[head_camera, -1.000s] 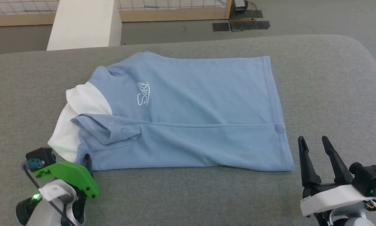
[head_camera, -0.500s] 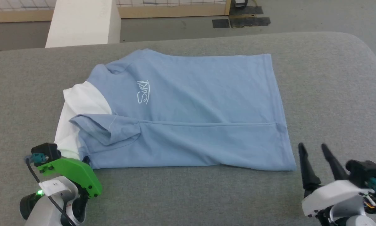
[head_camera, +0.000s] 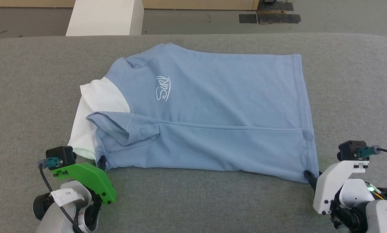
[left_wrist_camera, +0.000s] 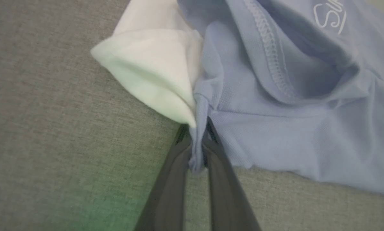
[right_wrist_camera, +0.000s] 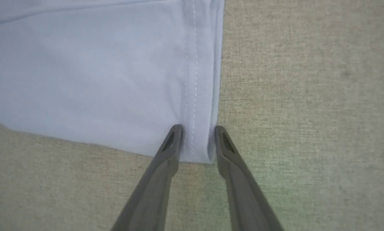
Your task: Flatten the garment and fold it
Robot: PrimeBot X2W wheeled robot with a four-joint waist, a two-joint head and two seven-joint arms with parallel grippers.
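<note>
The garment (head_camera: 212, 106), a light blue polo shirt with a white cursive logo, lies sideways on the grey padded table (head_camera: 193, 204). Its white collar (head_camera: 99, 97) is at the left and its hem at the right. A near strip is folded up over the body along a lengthwise crease. My left gripper (head_camera: 101, 160) is at the near left corner. In the left wrist view this gripper (left_wrist_camera: 197, 128) is shut on a bunched blue edge of the garment (left_wrist_camera: 291, 128) just beside the collar (left_wrist_camera: 153, 70). My right gripper (head_camera: 308, 176) is at the near right hem corner. There its fingers (right_wrist_camera: 196, 131) stand apart on either side of the stitched hem of the garment (right_wrist_camera: 82, 80).
A white block (head_camera: 106, 16) stands beyond the table's far edge on the left. Dark floor mats (head_camera: 271, 16) lie on the floor behind. Bare grey table surface runs around the shirt on all sides, and the table's right corners are rounded.
The head camera tilted and shifted. My left gripper shut on the near left corner. My right gripper moved down to the hem corner and its fingers narrowed around it.
</note>
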